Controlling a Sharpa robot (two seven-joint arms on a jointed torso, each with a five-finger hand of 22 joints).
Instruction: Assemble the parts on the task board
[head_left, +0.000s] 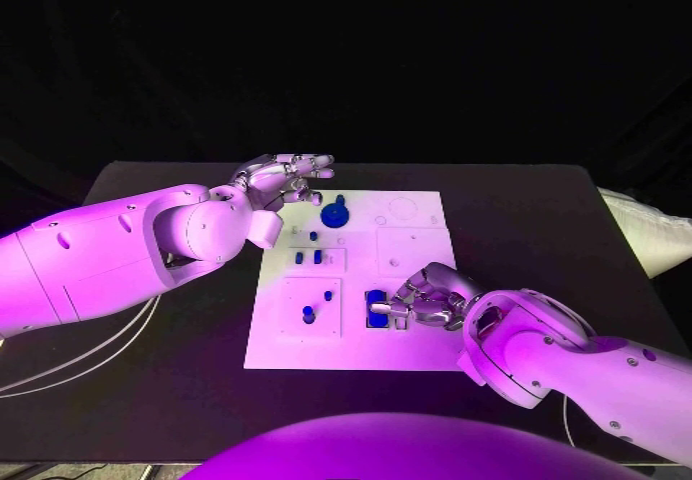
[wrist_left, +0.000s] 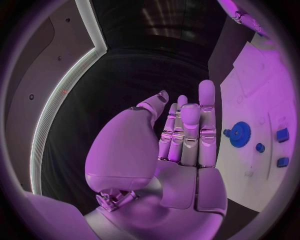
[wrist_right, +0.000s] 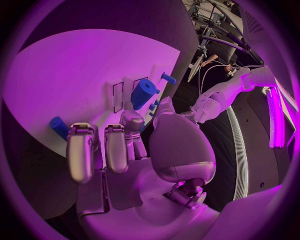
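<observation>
1. One large white rectangular task board (head_left: 411, 340) lies flat in the middle of the black table (head_left: 534, 220); it looks rigid and heavy enough to stay put, so I judge it needs no holding.
2. The robot's left hand (head_left: 281, 180) hovers over the board's far left corner, fingers straight and apart, holding nothing.
3. The robot's right hand (head_left: 421, 300) rests over the board's near right area, fingers curled beside a chunky blue cylinder-shaped part (wrist_right: 143, 93); whether it actually grips it, I cannot tell.
4. That cylinder looks hard, light and smooth, so probably slippery; pinching it across its round sides seems safest.
5. The small blue toothed gear (wrist_left: 239, 134) sits at the board's far side; its rim teeth should give grip.
</observation>
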